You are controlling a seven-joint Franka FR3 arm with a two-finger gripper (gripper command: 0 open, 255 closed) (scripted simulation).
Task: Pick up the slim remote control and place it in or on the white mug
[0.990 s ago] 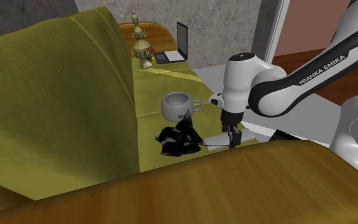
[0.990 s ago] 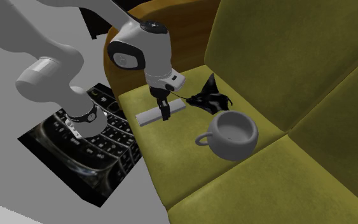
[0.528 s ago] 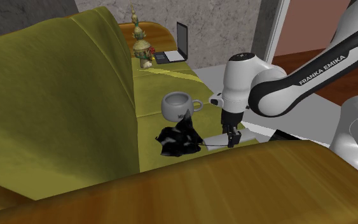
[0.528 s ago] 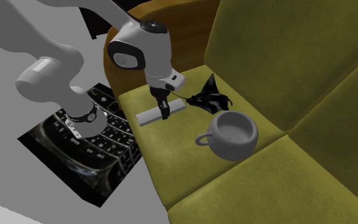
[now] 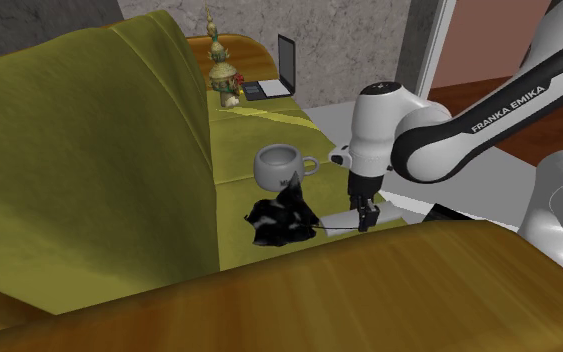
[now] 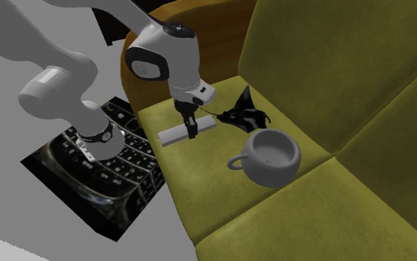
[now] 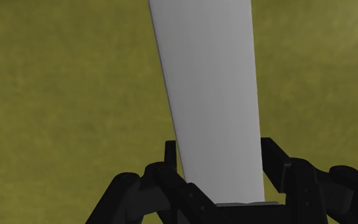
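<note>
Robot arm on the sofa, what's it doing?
The white robot arm is reaching down to the yellow-green sofa seat. Its black jaws are closed on the sides of a slim pale grey remote. The remote lies on the cushion, not yet lifted. The white mug it should go in sits further along the seat, empty, beside a black toy ray.

The arm [image 5: 381, 125] has rounded white shells with dark bands at the joints; black capitals along one link read FRANKA EMIKA; the gripper [image 5: 367, 218] is wholly black, its fingers [image 7: 169, 167] angular.
</note>
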